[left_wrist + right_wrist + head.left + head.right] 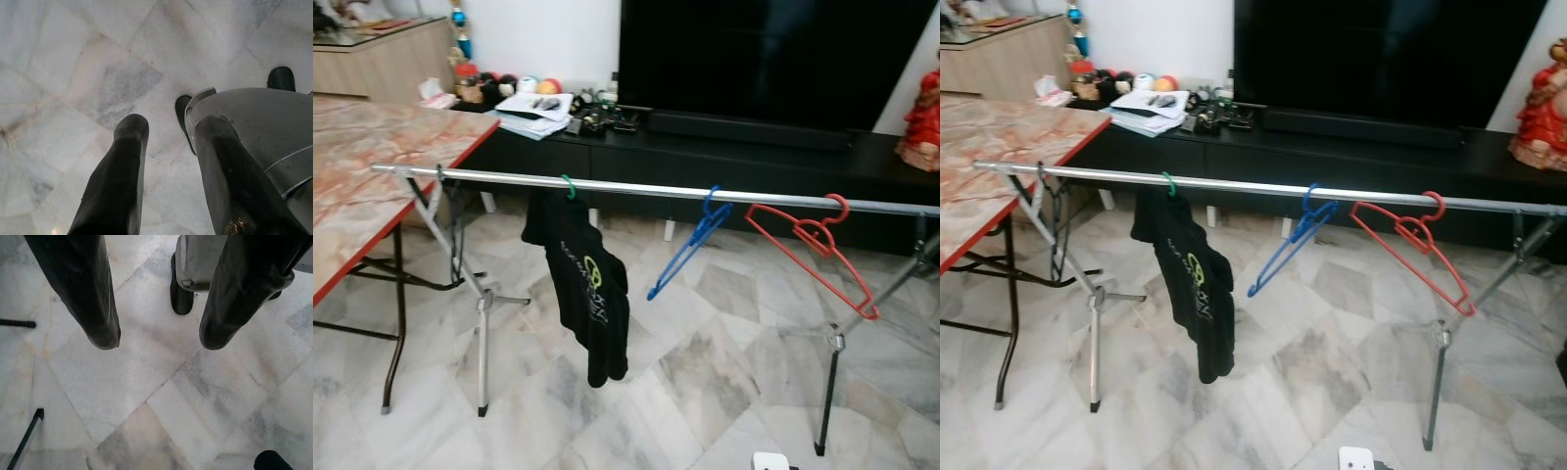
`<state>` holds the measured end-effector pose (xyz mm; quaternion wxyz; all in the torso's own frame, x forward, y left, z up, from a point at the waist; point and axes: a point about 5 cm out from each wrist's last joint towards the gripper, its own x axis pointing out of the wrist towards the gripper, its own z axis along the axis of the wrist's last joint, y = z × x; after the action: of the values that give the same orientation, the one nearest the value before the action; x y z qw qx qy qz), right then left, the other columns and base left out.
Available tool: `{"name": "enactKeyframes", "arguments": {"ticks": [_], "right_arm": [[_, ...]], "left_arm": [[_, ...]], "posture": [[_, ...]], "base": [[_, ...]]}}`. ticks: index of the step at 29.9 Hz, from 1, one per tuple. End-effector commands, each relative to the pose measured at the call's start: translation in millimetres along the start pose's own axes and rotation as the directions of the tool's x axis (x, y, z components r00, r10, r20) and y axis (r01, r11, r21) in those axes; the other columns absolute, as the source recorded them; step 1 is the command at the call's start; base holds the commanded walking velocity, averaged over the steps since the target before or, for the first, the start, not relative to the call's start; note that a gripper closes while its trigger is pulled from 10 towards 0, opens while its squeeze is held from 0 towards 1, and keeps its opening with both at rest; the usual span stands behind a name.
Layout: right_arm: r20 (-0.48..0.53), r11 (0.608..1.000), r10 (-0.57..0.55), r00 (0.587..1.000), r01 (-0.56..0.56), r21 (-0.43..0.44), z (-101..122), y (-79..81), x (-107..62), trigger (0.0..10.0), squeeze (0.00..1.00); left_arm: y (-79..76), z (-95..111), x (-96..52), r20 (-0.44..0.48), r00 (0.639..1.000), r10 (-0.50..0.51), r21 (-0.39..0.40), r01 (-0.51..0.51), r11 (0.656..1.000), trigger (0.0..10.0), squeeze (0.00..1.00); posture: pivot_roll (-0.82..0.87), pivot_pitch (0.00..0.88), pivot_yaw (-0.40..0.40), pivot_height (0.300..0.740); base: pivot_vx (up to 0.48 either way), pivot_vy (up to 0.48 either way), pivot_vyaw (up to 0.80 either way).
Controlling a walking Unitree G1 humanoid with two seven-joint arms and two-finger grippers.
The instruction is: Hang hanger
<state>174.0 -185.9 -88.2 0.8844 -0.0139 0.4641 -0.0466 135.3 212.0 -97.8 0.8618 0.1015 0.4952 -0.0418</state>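
Hangers, red [818, 250] and blue [688, 245] plastic, on steel rail [636, 188]; both hands [171, 166] [159, 340] open, empty.

Three hangers [818, 245]; one shirt [582, 284]

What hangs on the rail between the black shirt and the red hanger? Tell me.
A single blue hanger hangs on the rail, tilted, between the black shirt and the red hanger. Both eye views show it; the rail either side of it is bare.
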Motion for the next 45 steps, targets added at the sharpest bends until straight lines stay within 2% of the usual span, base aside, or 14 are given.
{"name": "enactKeyframes", "arguments": {"ticks": [1,10,16,21,45], "right_arm": [[-0.002,1.0,-0.003,1.0,0.003,0.006,-1.8,0.1,-0.3,10.0,0.0],[-0.037,1.0,-0.007,0.999,0.007,-0.002,-14.1,-2.2,-2.7,10.0,0.0],[-0.056,1.0,-0.01,0.998,0.011,0.016,-21.3,-2.6,-4.3,10.0,0.0],[-0.062,1.0,-0.013,0.998,0.014,0.018,-23.9,-2.9,-4.9,10.0,0.0],[-0.057,0.999,-0.02,0.998,0.022,0.034,-21.6,-2.3,-4.3,10.0,0.0]], "left_arm": [[0.2,-6.4,-1.1,-0.029,1.0,0.002,-0.005,-0.002,1.0,10.0,0.0],[-0.3,-8.0,-1.5,-0.035,0.999,-0.003,0.006,0.003,1.0,10.0,0.0],[2.1,-7.7,-1.6,-0.038,0.999,0.005,0.066,-0.003,0.998,10.0,0.0],[2.0,-9.5,-2.1,-0.038,0.999,0.011,0.03,-0.01,0.999,10.0,0.0],[3.3,-6.8,-1.7,-0.027,1.0,0.015,0.057,-0.014,0.998,10.0,0.0]], "posture": [[0.1,0.0,-0.001,0.74],[0.09,0.0,0.012,0.74],[0.08,0.0,0.024,0.74],[0.08,0.0,0.028,0.74],[0.1,0.0,0.022,0.74]], "base": [[0.0,0.0,-0.75],[0.0,0.0,-0.75],[0.0,-0.16,-0.75],[0.0,-0.192,-0.75],[0.0,0.0,-0.75]]}}
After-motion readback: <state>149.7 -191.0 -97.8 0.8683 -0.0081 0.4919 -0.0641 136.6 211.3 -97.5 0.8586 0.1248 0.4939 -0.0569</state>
